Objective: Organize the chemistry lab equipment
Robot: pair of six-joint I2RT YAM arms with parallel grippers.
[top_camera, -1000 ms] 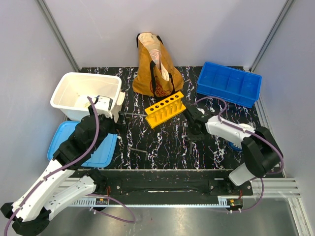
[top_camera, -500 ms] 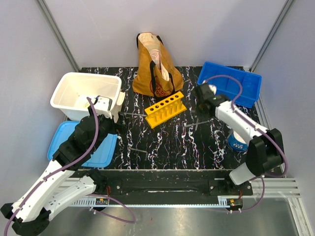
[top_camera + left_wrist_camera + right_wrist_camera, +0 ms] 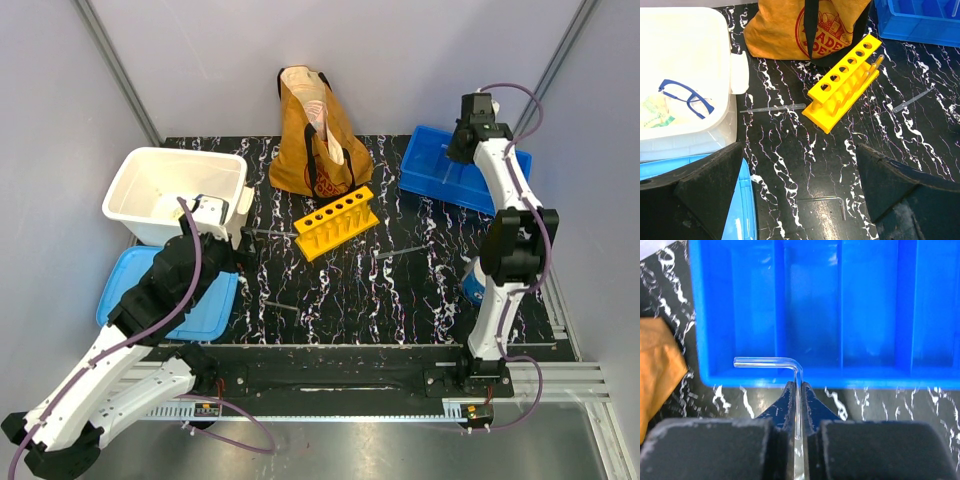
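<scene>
Right gripper [image 3: 798, 387] clamps a bent glass tube [image 3: 770, 361] over the near rim of the blue bin [image 3: 880, 377]. Left gripper [image 3: 797, 170] gapes wide — beside the white tub [image 3: 690, 145].

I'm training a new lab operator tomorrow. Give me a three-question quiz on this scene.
1. True or false: the right claw is shut on a bent clear tube.
2. What lies in the white bin? A) blue-framed glasses B) a red funnel C) a beaker
3. Fill in: the yellow rack has ___ holes.
Key: 1 true; 2 A; 3 six.
</scene>
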